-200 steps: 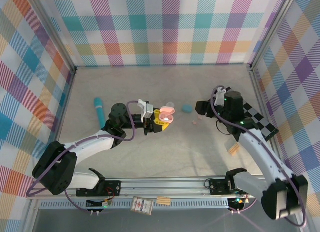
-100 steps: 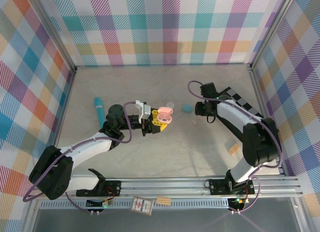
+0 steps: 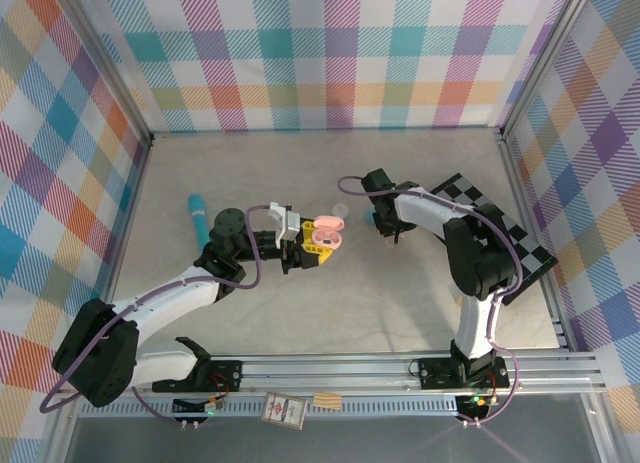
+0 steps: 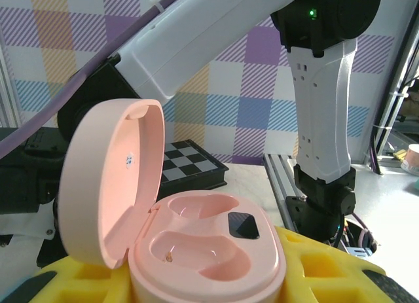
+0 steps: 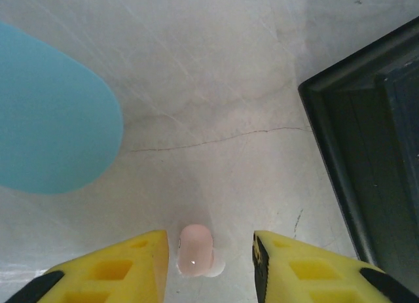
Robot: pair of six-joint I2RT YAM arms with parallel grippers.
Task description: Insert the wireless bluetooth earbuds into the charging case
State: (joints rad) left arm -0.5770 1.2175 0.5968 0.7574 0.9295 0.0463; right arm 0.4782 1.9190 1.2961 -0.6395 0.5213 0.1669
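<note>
Nearest us, we are seeing the left gripper (image 3: 308,245) grasping the pink charging case (image 4: 208,254), its lid standing open. Right of that case, the right gripper (image 5: 209,258) is straddling a pale pink earbud (image 5: 195,249) lying on the table (image 5: 229,87), jaws released and clear of it. Farther back, a teal case (image 5: 52,113) is resting.

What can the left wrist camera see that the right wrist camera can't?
Left wrist: the open pink case, lid up and both wells empty, gripped in the left jaws, with the right arm behind it. Right wrist: a pink earbud lying on the table between the open right jaws, touching neither, and a teal case nearby. Both: yellow jaws, the pale table and the checked board.
</note>
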